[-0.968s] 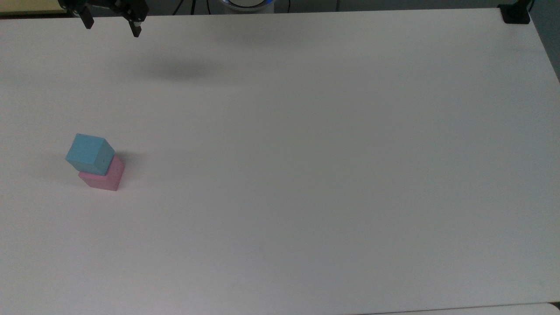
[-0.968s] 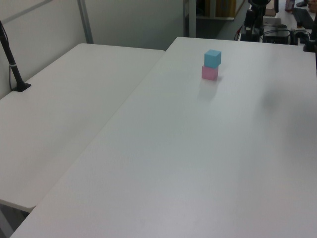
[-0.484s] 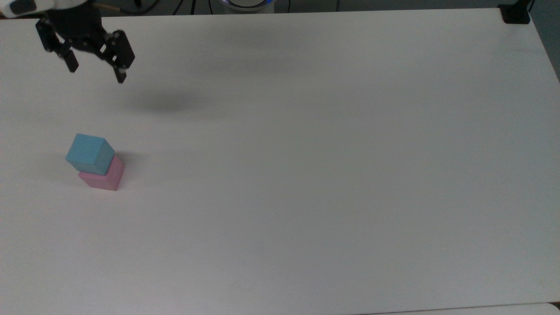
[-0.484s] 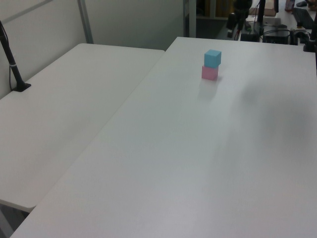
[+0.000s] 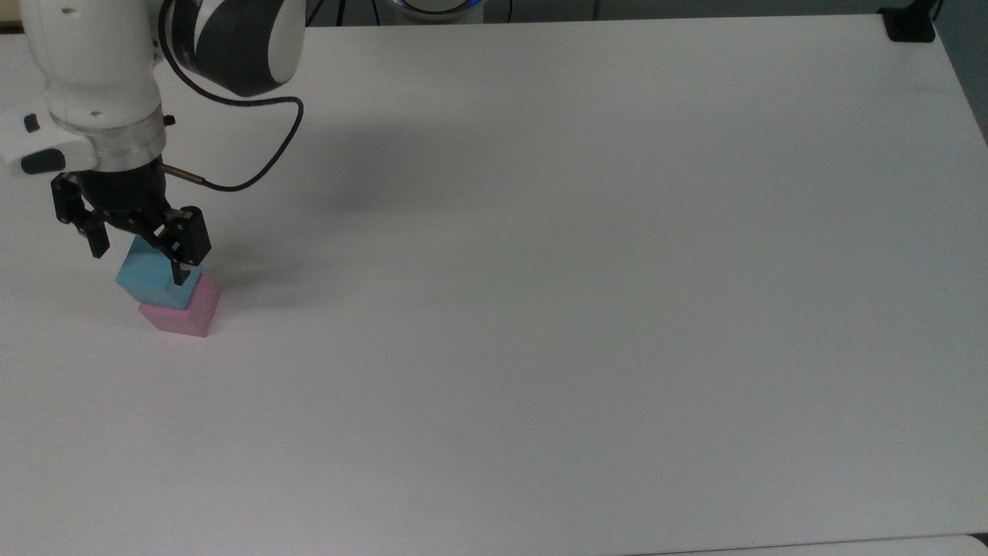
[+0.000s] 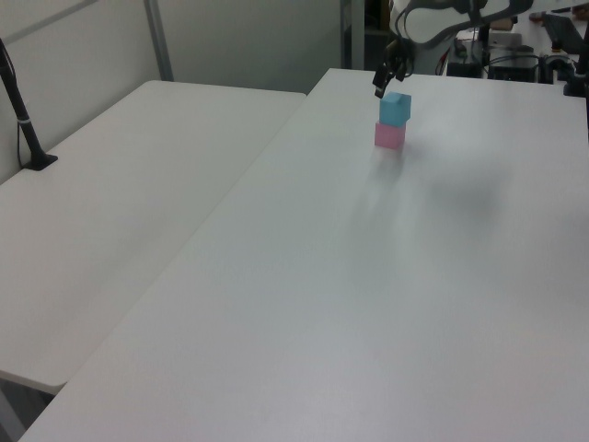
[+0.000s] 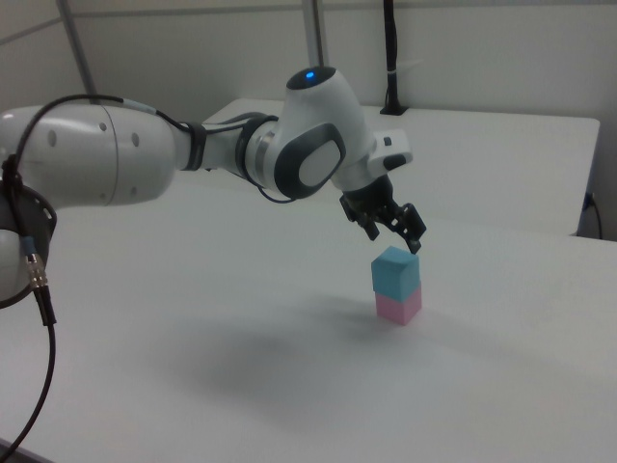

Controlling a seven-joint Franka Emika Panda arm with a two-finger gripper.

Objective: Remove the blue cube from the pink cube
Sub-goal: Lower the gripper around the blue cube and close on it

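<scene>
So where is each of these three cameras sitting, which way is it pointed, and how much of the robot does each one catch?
Top view: high above the table, looking steeply down; shows the wrist, cable and open gripper above the blue cube on the pink cube.
Left view: raised, at one end of the table, looking along it; the gripper shows at the far end.
Right view: low, beside the table; shows most of the arm.
All three share the cube stack and the gripper.

Hand (image 5: 139, 264) moved from table's far edge down to above blue cube (image 5: 151, 273).
</scene>
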